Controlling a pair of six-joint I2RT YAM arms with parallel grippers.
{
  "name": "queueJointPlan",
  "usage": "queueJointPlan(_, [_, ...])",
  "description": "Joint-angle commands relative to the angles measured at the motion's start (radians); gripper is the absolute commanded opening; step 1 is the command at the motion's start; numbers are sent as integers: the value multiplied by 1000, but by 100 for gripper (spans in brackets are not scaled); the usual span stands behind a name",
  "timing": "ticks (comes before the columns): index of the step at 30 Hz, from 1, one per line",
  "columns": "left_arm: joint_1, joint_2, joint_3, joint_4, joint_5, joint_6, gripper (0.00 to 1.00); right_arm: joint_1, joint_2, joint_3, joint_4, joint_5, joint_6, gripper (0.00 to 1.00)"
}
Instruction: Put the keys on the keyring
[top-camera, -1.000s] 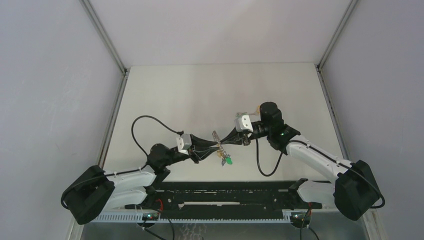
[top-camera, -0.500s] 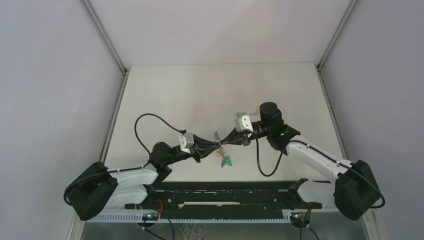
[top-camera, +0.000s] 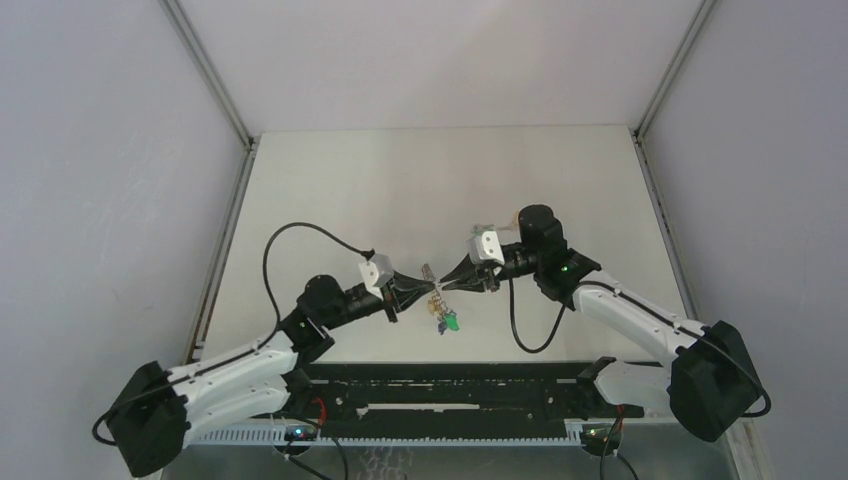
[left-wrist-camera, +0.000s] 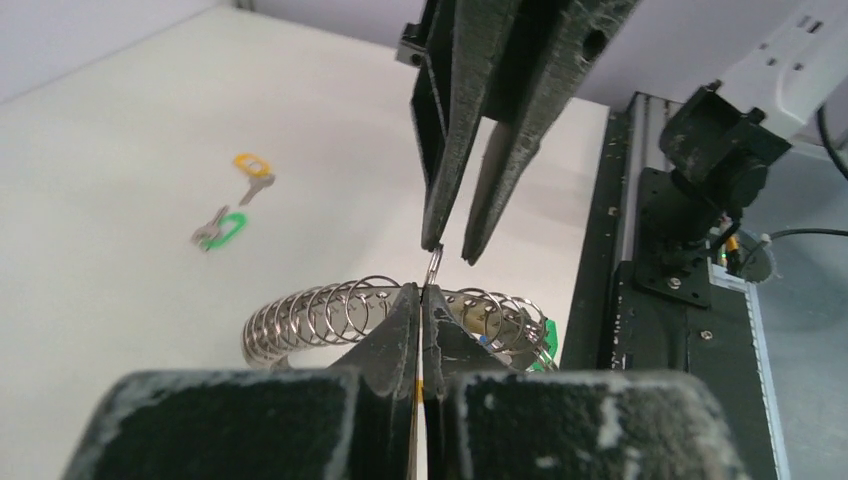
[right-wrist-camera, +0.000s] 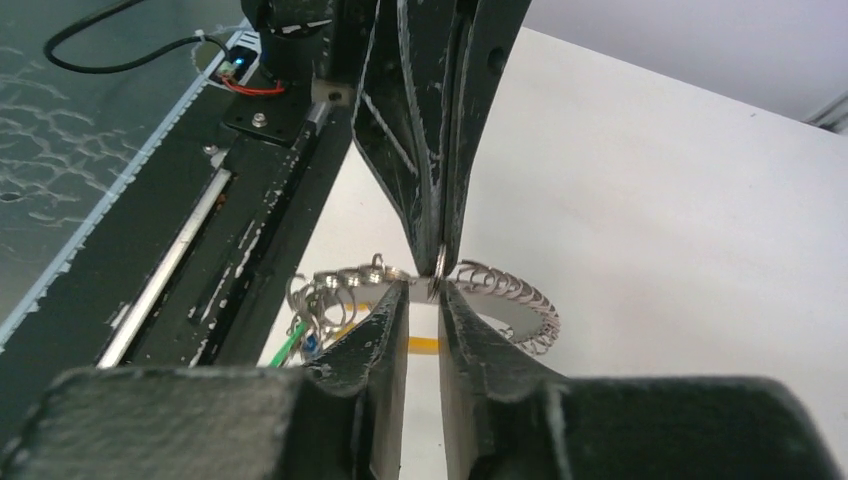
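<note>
Grippers tip to tip at the keyring

Top: left gripper (top-camera: 432, 289) and right gripper (top-camera: 446, 287) meet, a green key (top-camera: 453, 323) dangling below. Left wrist: left fingers pinched together on the coiled keyring (left-wrist-camera: 310, 315); an orange key (left-wrist-camera: 252, 166) lies loose. Right wrist: right fingers slightly apart astride a small ring (right-wrist-camera: 438, 266); close squarely, without twisting.

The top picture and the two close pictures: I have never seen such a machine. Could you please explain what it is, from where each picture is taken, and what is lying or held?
These are two robot arms at a white table's near edge. The wide picture comes from a camera above; each close picture from a camera on one wrist. The left gripper is shut on the bracelet-sized keyring of silvery wire loops. The right gripper faces it, open. On the table lie a small orange-headed key and a small green-headed key.
</note>
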Motion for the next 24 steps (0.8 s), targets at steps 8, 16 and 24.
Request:
queueJointPlan(8, [-32,-116,418,-943,-186,138,0,36,-17,4,-15,110,-30,39])
queueJointPlan(16, [-35,-16,656,-1302,-132,246,0,80,77,4,185,96,78,40])
queueJointPlan(24, [-35,54,784,-1441,-134,282,0,122,116,7,300,95,138,38])
